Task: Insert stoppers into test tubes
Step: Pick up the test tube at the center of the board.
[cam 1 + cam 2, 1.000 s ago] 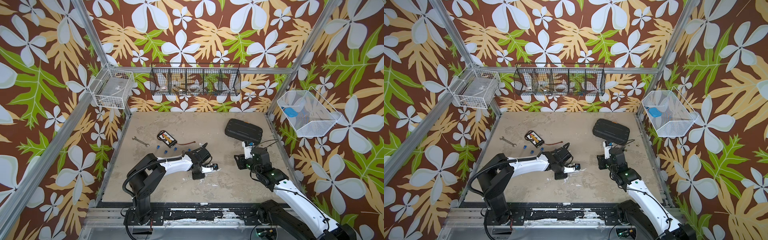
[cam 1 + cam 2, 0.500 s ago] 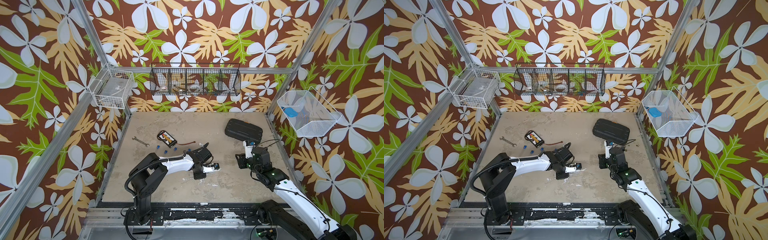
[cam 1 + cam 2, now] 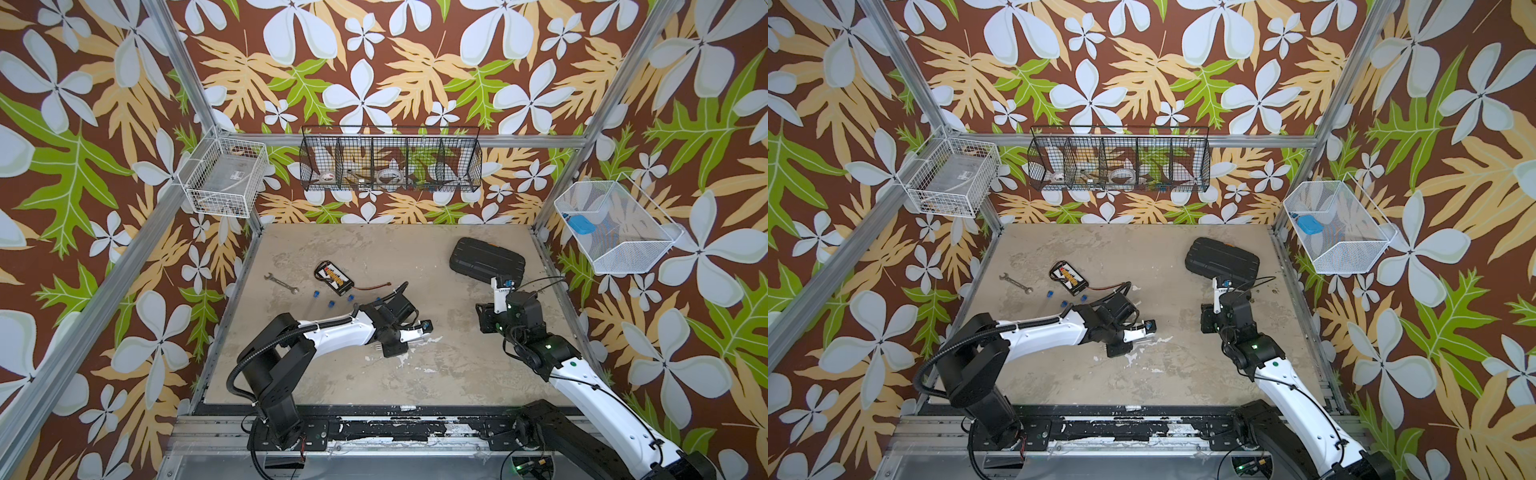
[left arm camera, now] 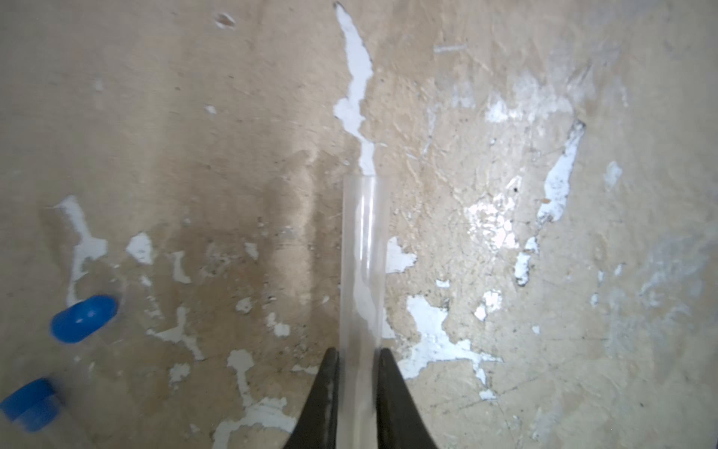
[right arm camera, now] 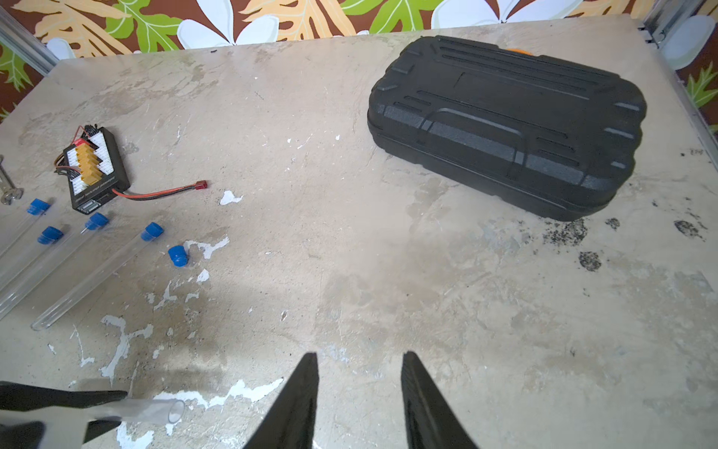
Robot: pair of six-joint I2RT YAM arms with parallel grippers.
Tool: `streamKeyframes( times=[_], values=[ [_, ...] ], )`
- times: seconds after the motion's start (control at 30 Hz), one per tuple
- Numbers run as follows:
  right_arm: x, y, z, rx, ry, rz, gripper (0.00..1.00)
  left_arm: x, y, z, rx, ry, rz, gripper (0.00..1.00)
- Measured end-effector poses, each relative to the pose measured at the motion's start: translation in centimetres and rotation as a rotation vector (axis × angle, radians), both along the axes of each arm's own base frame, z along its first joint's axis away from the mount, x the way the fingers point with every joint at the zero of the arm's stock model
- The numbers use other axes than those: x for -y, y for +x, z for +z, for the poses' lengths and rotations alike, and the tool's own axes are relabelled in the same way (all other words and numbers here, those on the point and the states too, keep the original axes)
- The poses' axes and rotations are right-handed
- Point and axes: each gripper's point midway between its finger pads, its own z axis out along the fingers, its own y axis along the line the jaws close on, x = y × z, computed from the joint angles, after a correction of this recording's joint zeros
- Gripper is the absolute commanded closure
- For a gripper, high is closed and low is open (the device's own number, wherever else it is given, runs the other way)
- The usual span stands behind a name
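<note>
— so, what's in your left gripper [image 4: 357,359] right now?

— a bare test tube [image 4: 363,268]. my jaws are clamped on it, and its open mouth sticks out well ahead of them. that's the end a plug has to enter, so i leave it clear.

— and the right gripper [image 5: 359,369]?

— jaws apart, nothing between them. it hangs over bare table [image 5: 388,272], with the black case [image 5: 505,124] beyond it. i'd say it's kept free for fetching.

— fetching what?

— the loose stopper [image 5: 178,255]. it lies alone just beside the capped tubes [image 5: 93,268]. four of those lie side by side, each with a blue plug in its mouth. so my tube and that plug look like the last pair.

— why hold the tube level like that?

— its mouth points toward my right side, so that hand could push a plug straight in, i reckon. the tube seems lifted off the table, since its shadow falls to one side. my worry is slick plastic sliding back through my grip under the push.
</note>
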Motion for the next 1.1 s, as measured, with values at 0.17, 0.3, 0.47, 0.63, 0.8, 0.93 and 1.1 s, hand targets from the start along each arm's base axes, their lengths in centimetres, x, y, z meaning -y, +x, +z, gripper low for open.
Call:
streamKeyframes(
  times=[0.17, 0.3, 0.47, 0.63, 0.8, 0.93, 1.1],
  values=[
    [-0.4, 0.5, 1.1, -0.025, 0.026, -0.005, 0.62, -0.3, 0.4, 2.6, 0.069, -0.133, 0.055, 1.00],
    [-2.2, 0.8, 2.2, -0.079, 0.089, 0.052, 0.61, -0.3, 0.4, 4.5, 0.120, -0.237, 0.079, 1.00],
    [-5.9, 0.6, 2.8, -0.192, 0.210, 0.201, 0.60, -0.4, 0.3, 7.0, 0.197, -0.364, 0.095, 1.00],
    [-9.3, -0.9, 2.2, -0.334, 0.335, 0.356, 0.58, 0.0, 0.3, 8.8, 0.242, -0.467, 0.104, 1.00],
    [-11.9, -1.6, 3.5, -0.402, 0.438, 0.480, 0.52, 0.4, 0.6, 9.6, 0.254, -0.506, 0.107, 1.00],
    [-14.5, -2.5, 4.1, -0.450, 0.455, 0.575, 0.48, 0.6, 0.6, 9.8, 0.257, -0.514, 0.105, 1.00],
    [-16.7, -3.4, 3.4, -0.523, 0.428, 0.640, 0.48, 0.7, 0.7, 9.9, 0.256, -0.516, 0.102, 1.00]
  ],
)
